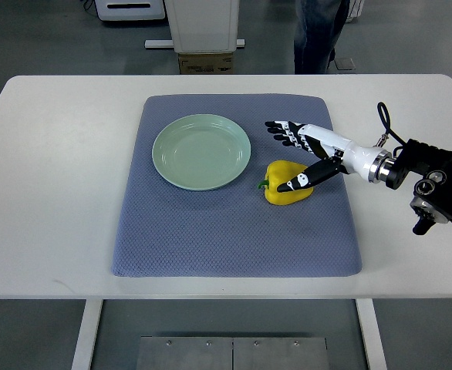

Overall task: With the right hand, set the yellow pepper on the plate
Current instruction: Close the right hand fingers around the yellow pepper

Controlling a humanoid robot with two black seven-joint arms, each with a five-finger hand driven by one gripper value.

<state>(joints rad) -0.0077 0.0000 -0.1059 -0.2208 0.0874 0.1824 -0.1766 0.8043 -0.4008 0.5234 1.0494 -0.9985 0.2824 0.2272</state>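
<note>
A yellow pepper (286, 188) with a green stem lies on its side on the blue-grey mat (234, 231), just right of the pale green plate (201, 151), which holds nothing. My right hand (294, 158) comes in from the right edge and hovers at the pepper. Its thumb lies across the pepper's near side while the other fingers (284, 131) stay spread behind it, not closed around it. The hand is open. The left arm does not show.
The mat covers the middle of a white table (56, 193). A person's legs (317, 35) stand beyond the far edge, beside a white machine base and a cardboard box (205, 62).
</note>
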